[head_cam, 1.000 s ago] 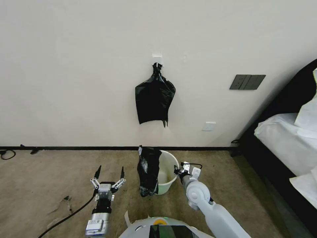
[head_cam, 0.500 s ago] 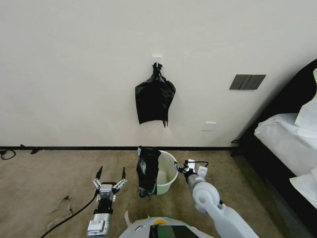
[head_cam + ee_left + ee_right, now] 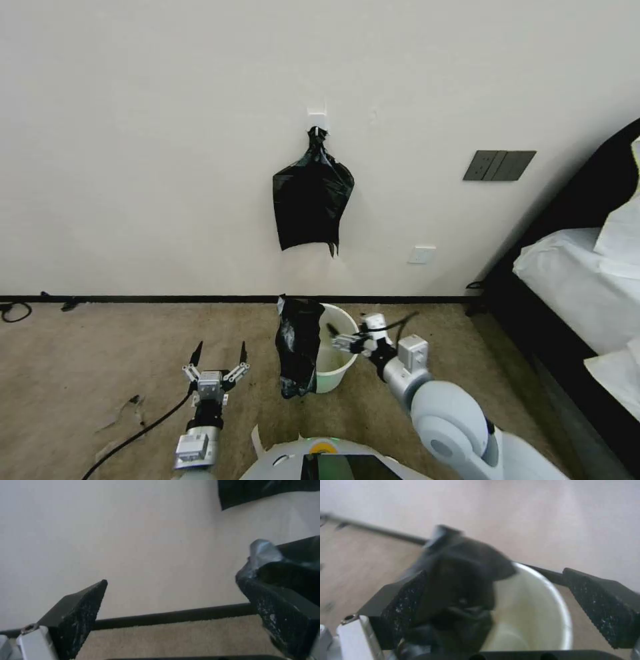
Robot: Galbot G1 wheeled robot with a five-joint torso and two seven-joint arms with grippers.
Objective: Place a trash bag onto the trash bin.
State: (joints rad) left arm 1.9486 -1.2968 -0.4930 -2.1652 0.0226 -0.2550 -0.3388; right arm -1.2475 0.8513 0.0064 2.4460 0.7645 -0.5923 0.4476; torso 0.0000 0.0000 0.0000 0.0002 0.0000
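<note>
The cream-white trash bin (image 3: pixel 341 357) stands on the carpet by the wall. The glossy black trash bag (image 3: pixel 298 347) hangs crumpled over the bin's left rim and down its outside. My right gripper (image 3: pixel 335 337) is open and reaches in from the right over the bin's mouth, holding nothing. In the right wrist view its open gripper (image 3: pixel 493 573) frames the bag (image 3: pixel 463 580) and the bin's rim (image 3: pixel 558 610). My left gripper (image 3: pixel 221 348) is open above the carpet, left of the bag. The left wrist view shows that open gripper (image 3: pixel 171 581) with the bag (image 3: pixel 293 560) behind one finger.
A flat black bag bunch (image 3: pixel 312 200) hangs from a wall hook above the bin. A dark bed frame with white bedding (image 3: pixel 573 280) lines the right side. A black cable (image 3: pixel 133 437) and a scrap (image 3: pixel 127 407) lie on the carpet at left.
My right arm has swung so its gripper moved left, from beside the bin's right rim to over its mouth. The left gripper drew back slightly. The bag and bin have not moved.
</note>
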